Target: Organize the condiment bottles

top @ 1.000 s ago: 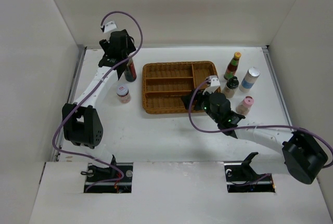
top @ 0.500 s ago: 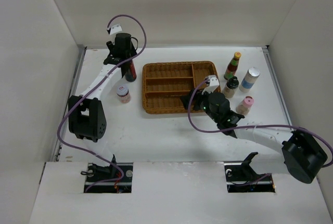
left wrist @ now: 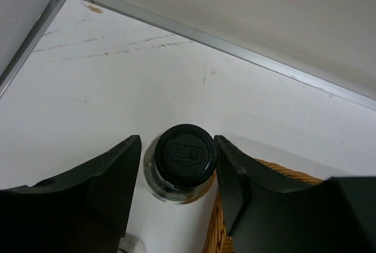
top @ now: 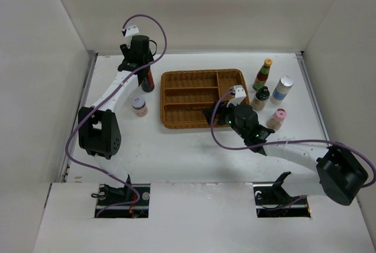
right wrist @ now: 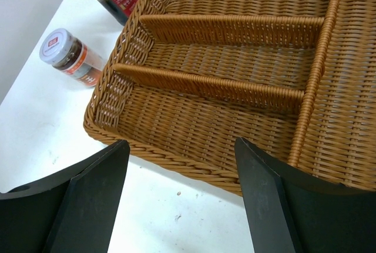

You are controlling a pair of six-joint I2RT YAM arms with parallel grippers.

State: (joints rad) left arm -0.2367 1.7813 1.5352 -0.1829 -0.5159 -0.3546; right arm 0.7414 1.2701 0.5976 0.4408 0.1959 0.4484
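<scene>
The tall clear black-capped bottle [left wrist: 187,154] stands upright on the white table [top: 176,147], just beside the far-left corner of the brown wicker tray [top: 194,72]. Your left gripper [left wrist: 178,147] straddles its cap from above, fingers [left wrist: 111,176] narrow and close on either side (whether they actually pinch it, you cannot tell from here). The short white-lidded jar [top: 139,105] sits upright a little nearer, off the tray's left side. The other four bottles cluster right of the tray: the yellow-capped red sauce [top: 262,75] farthest back, the silver-capped blue-labelled bottle [top: 282,88] beside it, the small black-capped bottle [top: 261,97] by the tray's right edge, and the pink-capped shaker [top: 276,118] nearest. Your right gripper [right wrist: 182,147] hangs over the tray's near-right part, jaws spread wide with nothing between them. The table is matte white with faint scuffs, edged by a metal strip [left wrist: 235,47] at the back, and plain white walls [top: 194,12] enclose it on three sides.
</scene>
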